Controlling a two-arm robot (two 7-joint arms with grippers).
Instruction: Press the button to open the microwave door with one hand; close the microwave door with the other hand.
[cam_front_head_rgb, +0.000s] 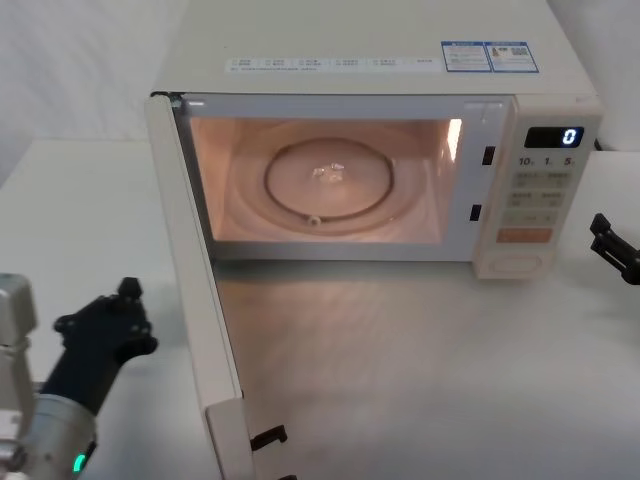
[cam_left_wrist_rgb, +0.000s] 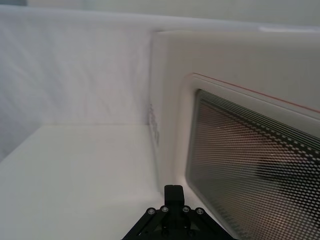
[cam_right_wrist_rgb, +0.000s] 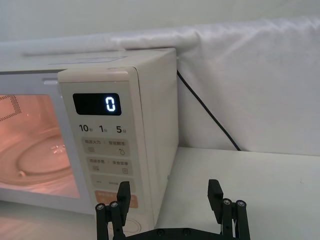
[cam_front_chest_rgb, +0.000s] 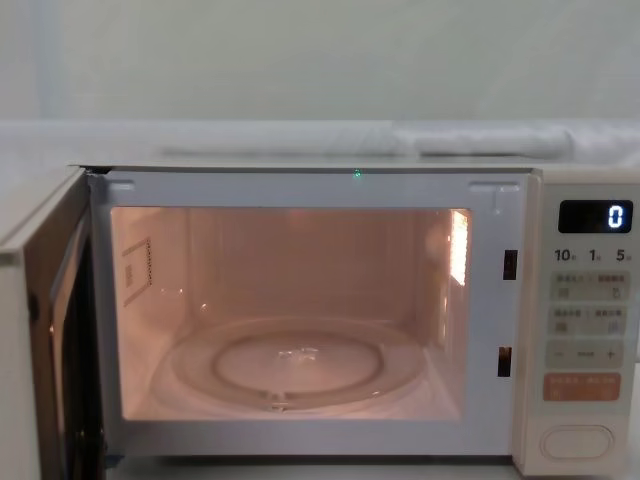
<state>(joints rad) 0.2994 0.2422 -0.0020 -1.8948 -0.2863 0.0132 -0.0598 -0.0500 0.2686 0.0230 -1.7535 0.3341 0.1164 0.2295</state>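
We see the microwave (cam_front_head_rgb: 400, 150) standing at the far middle of the white table (cam_front_head_rgb: 450, 380), its display (cam_front_chest_rgb: 596, 216) showing a white 0 and the cavity lit, with the glass turntable (cam_front_head_rgb: 325, 185) bare inside. The microwave door (cam_front_head_rgb: 195, 300) is swung wide open on its left hinge and juts toward us, edge-on in the head view, its latch hooks (cam_front_head_rgb: 268, 436) showing at the near end. So we judge the first half of the task done: the door has been released, and only the closing is left. The button (cam_front_chest_rgb: 577, 441), the wide cream key at the bottom of the control panel, sits below the orange key (cam_front_chest_rgb: 581, 386) with nothing touching it. Our right pincer (cam_front_head_rgb: 612, 245) is at the right edge of the scene, just right of the control panel and clear of it; in the right wrist view (cam_right_wrist_rgb: 170, 197) its two fingers stand wide apart with nothing between them. Our left pincer (cam_front_head_rgb: 115, 325) is low at the near left, on the outer side of the open door and near it, facing the mesh window (cam_left_wrist_rgb: 260, 170) as its wrist view shows; we cannot tell how far its fingers are parted, and we see nothing in its hold. We judge that it falls to this left arm to push the door's outer face rightward and away until it latches.
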